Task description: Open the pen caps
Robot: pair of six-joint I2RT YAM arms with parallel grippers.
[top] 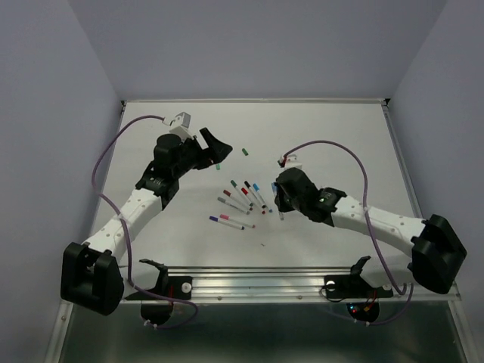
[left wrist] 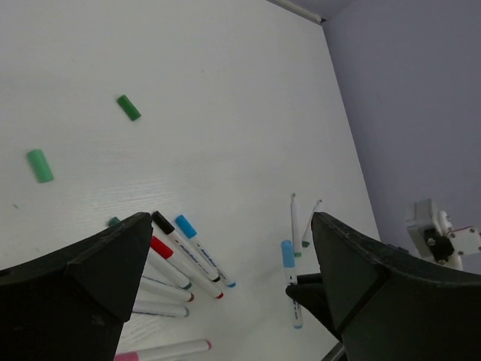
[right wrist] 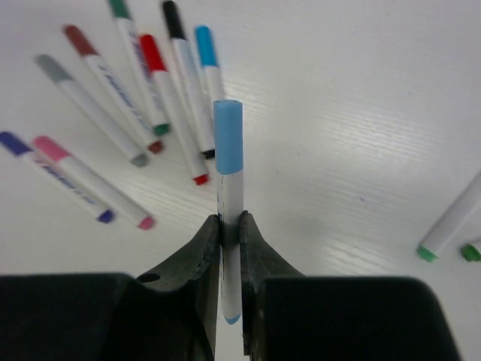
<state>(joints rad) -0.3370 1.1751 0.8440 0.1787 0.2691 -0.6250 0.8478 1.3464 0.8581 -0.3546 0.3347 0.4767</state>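
My right gripper is shut on the white barrel of a pen with a light blue cap, held just above the table; it also shows in the top view. My left gripper is open and empty above the table, left of the held pen; in the top view it is at the back left. Two loose green caps lie on the table beyond it. Several capped pens lie in a fan between the arms. Two capless pens lie by the right gripper.
The white table ends at a metal rail along the front and at purple walls behind and to the sides. A purple-capped and a pink-capped pen lie nearest the front of the fan.
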